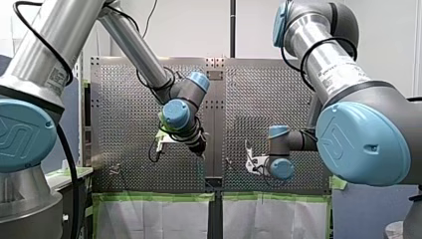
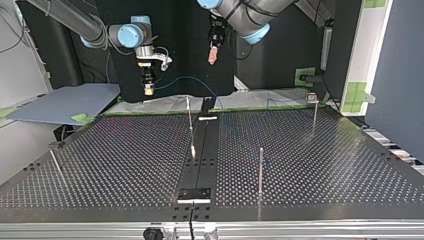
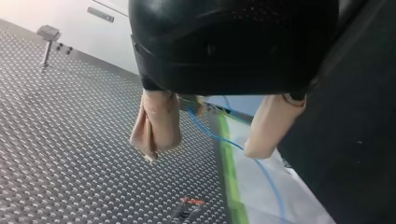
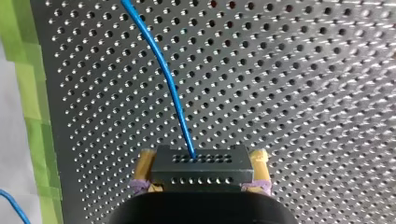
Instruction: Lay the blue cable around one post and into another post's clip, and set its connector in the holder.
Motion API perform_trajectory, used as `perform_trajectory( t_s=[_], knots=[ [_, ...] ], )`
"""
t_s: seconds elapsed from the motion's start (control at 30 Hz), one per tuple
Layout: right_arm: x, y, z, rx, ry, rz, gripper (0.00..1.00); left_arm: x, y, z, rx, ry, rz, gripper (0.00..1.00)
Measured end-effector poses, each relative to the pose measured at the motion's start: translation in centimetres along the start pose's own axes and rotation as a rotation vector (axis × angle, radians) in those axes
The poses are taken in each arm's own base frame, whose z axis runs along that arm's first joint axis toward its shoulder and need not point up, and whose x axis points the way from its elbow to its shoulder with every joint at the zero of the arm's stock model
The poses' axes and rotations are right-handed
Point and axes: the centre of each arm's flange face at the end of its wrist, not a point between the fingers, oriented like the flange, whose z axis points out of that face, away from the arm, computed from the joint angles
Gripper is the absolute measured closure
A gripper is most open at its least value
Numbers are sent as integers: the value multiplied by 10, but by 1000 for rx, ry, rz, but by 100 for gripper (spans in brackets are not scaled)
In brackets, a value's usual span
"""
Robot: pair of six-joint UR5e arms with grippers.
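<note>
The blue cable (image 4: pixel 163 70) runs out of a black connector block (image 4: pixel 201 165), and my right gripper (image 4: pixel 201 175) is shut on that block with its yellow pads. In the top view my right gripper (image 2: pixel 148 89) hangs above the table's far edge; the cable (image 2: pixel 187 78) arcs from it toward the table's middle. My left gripper (image 2: pixel 214 54) hangs higher beside it, its beige pads (image 3: pixel 156 126) apart with nothing between them. The cable (image 3: pixel 219 139) lies well below those fingers. In the front view my left gripper (image 1: pixel 201 148) and my right gripper (image 1: pixel 249 160) are both over the perforated plate.
Thin metal posts stand on the table: one at the middle (image 2: pixel 190 120), one nearer the front (image 2: pixel 260 167), one with a clip on top at the far right (image 2: pixel 313 100), and a leaning one at the left (image 2: pixel 55 161). A black block (image 2: pixel 195 194) sits at the front centre. Green tape edges the far side.
</note>
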Motion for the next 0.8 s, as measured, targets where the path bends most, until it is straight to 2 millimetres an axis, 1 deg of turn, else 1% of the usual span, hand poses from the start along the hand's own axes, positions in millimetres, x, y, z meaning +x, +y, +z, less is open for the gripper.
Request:
perform_trajectory(
  t_s=[0.13, 0.37, 0.43, 0.57, 0.8],
  knots=[
    [12, 0, -4, 3, 9, 9, 100, 23, 7, 5, 8, 34, -2, 0],
    [44, -6, -5, 23, 55, 11, 100, 65, 23, 10, 3, 95, 5, 0],
    [49, -7, -5, 26, 63, 10, 100, 75, 28, 11, 2, 107, 2, 0],
    [52, -9, -5, 31, 71, 10, 100, 77, 33, 18, 10, 101, -24, 0],
    [54, -15, -6, 56, 79, 10, 100, 66, 41, 39, 31, 60, -107, 0]
  ],
)
